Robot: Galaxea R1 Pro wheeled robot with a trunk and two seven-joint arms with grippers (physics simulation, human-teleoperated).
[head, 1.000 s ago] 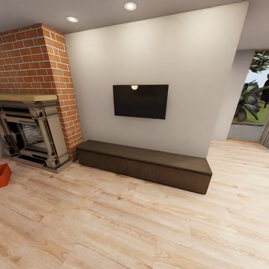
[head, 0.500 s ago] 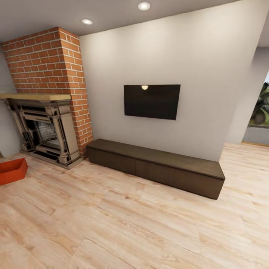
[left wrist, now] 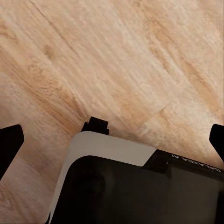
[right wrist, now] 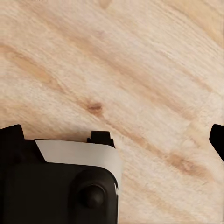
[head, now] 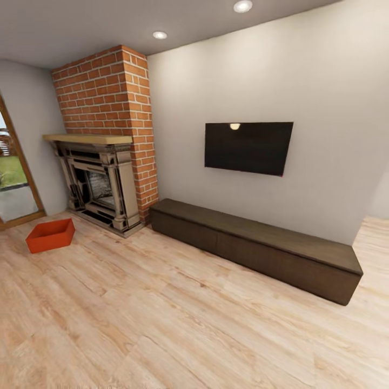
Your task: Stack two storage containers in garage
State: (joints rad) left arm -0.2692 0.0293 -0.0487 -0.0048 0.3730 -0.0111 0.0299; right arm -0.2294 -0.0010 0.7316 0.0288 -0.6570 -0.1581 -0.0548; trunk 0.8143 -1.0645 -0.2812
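Both grippers, left [left wrist: 112,140] and right [right wrist: 114,140], hang spread wide over the light wood plank floor [head: 178,324], gripping nothing. You're on the fetching step: one orange-red open-top plastic bin [head: 50,235] sits just beside the ornate beige fireplace [head: 100,186]. Drive toward it, arms low.

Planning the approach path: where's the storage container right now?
Head view, far left: the storage container sits on the wood floor, just in front of the fireplace.
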